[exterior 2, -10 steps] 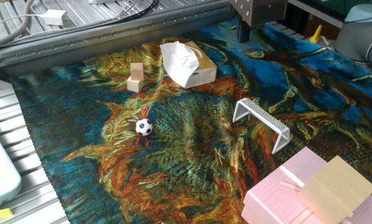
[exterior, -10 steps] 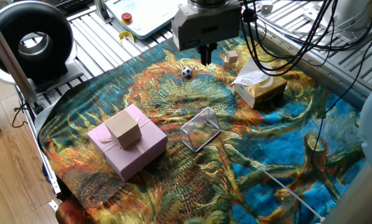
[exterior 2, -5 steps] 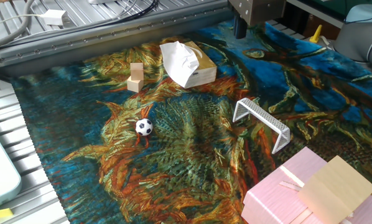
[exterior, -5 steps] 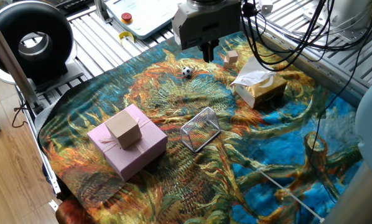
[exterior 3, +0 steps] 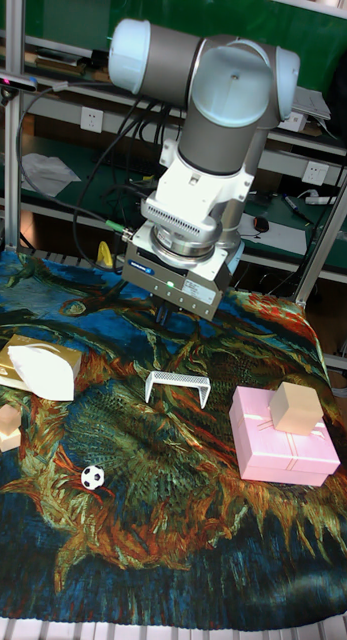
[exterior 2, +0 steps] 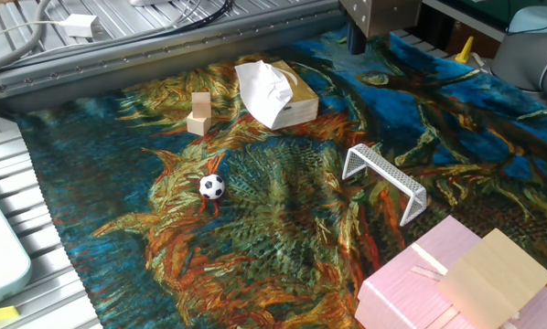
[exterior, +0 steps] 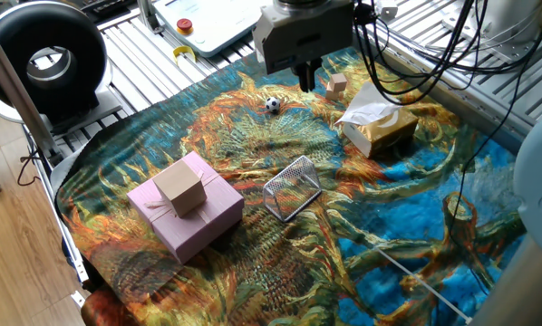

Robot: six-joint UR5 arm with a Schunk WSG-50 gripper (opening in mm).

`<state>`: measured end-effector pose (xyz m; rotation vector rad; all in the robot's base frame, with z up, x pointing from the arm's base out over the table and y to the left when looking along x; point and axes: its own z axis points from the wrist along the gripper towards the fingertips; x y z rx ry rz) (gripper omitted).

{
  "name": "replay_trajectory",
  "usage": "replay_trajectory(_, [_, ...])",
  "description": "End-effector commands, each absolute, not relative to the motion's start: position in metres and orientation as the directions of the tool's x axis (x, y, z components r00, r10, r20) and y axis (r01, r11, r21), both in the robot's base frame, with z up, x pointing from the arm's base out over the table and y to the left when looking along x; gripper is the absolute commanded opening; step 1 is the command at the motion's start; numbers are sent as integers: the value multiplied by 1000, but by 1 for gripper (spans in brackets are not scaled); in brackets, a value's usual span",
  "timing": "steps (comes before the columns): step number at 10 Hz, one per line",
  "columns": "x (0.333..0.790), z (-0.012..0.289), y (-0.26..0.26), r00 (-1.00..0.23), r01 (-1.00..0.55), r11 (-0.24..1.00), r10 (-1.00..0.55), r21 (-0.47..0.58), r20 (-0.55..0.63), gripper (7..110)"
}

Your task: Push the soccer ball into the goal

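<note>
White-and-black soccer ball (exterior 2: 212,186), one; wire-mesh goal (exterior 2: 384,180), one; boxes, three.

Counted on the patterned cloth (exterior: 407,208): one soccer ball (exterior: 272,105), one wire-mesh goal (exterior: 292,187), one pink gift box (exterior: 185,217), one small cardboard box (exterior: 180,187) on top of it, one tissue box (exterior: 380,127), two tan wooden cubes (exterior 2: 199,113) stacked together. One robot arm (exterior 3: 208,90), one end effector (exterior: 306,77).
</note>
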<state>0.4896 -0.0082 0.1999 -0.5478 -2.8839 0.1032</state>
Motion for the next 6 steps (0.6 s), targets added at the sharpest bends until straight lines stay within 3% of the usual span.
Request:
replay_trajectory(1, [489, 200, -2, -901, 379, 921, 389, -86, 195, 7])
replay_trajectory(6, [490, 200, -7, -917, 339, 936, 351, -95, 188, 7])
